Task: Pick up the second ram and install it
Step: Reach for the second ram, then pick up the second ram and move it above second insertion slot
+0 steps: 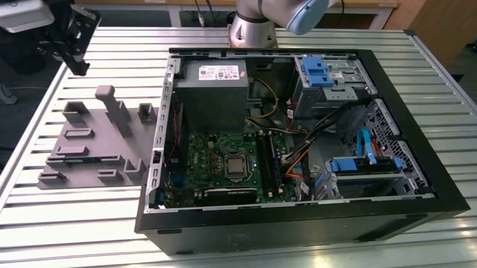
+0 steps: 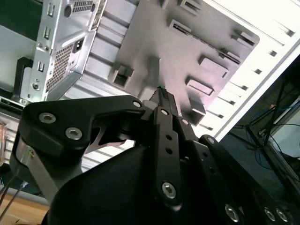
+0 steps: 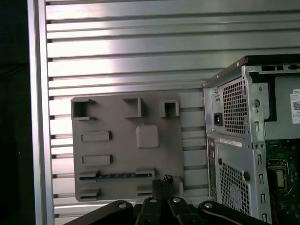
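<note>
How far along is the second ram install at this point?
Done: nothing clear; I cannot tell whether a stick sits in the motherboard slots. In hand: nothing; the pincer, shut and empty, hovers above the grey fixture. Left: the second ram lies in that fixture, ungrasped, so pickup and install both remain.

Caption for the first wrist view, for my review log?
Gripper hovers by the edge of the grey fixture plate, near the second ram seated in it, open computer case alongside.
</note>
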{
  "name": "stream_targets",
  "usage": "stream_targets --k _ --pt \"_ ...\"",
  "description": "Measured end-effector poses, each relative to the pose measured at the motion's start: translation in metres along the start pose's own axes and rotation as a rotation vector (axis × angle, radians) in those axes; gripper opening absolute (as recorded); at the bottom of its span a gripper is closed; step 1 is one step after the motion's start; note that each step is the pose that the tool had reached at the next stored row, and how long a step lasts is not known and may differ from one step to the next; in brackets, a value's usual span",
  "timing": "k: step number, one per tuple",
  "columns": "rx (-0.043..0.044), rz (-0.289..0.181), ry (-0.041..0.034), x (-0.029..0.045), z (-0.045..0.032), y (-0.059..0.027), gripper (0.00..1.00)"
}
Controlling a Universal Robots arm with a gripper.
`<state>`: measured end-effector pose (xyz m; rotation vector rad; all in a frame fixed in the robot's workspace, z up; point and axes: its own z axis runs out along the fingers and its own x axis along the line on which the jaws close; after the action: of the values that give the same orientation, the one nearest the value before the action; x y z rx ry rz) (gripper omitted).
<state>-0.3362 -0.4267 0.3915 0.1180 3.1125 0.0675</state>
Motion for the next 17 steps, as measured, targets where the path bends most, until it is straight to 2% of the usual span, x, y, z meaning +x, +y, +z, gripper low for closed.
stream_targets --k 5,11,17 --pt "-0.0001 0.000 -0.0001 0.0183 0.0000 -0.0089 0.11" --pt "0.0000 0.000 0.0000 0.0445 -0.0007 -0.0117 0.11" --pt "-0.0001 0.000 0.0000 0.0480 -0.0007 -0.0120 0.11"
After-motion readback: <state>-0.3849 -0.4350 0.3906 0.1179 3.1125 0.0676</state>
